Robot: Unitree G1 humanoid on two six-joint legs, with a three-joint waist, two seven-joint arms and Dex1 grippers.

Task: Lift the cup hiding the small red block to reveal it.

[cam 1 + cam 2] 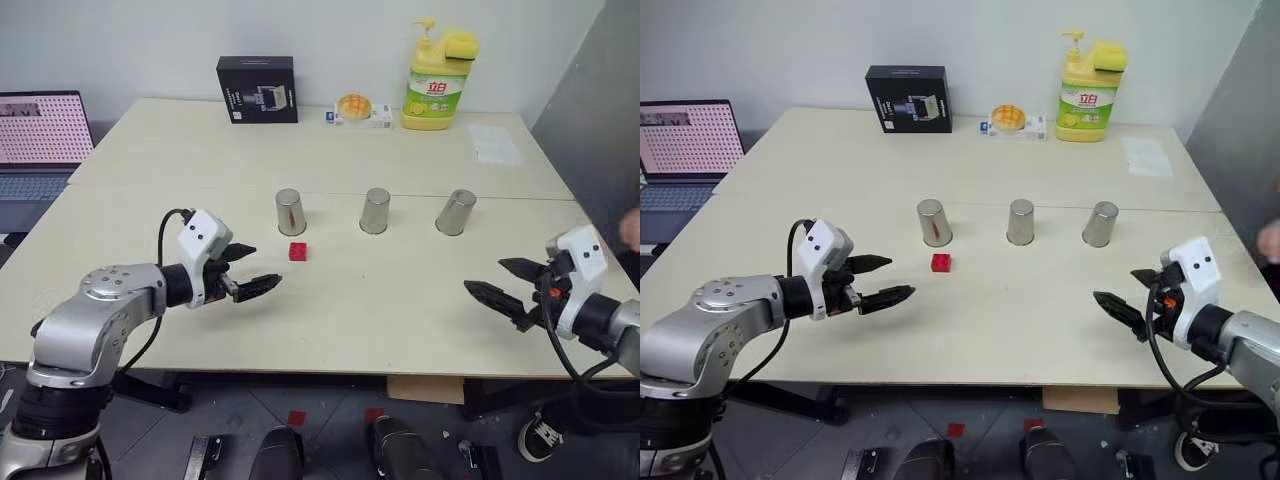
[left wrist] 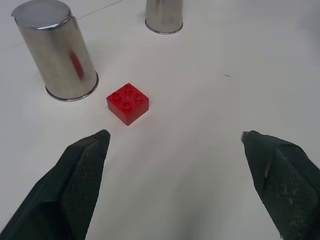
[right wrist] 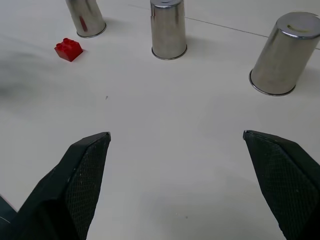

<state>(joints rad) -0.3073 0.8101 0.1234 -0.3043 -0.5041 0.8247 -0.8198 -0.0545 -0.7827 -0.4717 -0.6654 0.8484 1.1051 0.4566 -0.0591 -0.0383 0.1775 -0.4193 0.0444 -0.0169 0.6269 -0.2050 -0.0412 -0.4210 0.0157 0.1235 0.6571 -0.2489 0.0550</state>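
Small red block [image 1: 298, 251]: bright red, squarish, four studs on top, uncovered on pale surface [image 1: 400, 300], just in front of left cup [image 1: 290, 211]. We count three shiny steel cups, inverted, in row; one block. Left pincer [image 1: 248, 270] and right pincer [image 1: 503, 285] both spread wide, holding nothing, over bare near surface. Ample open room between them.

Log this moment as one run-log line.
small red studded block: exposed, beside left steel cup | three steel cups: upside down | left gripper: open, empty | right gripper: open, empty
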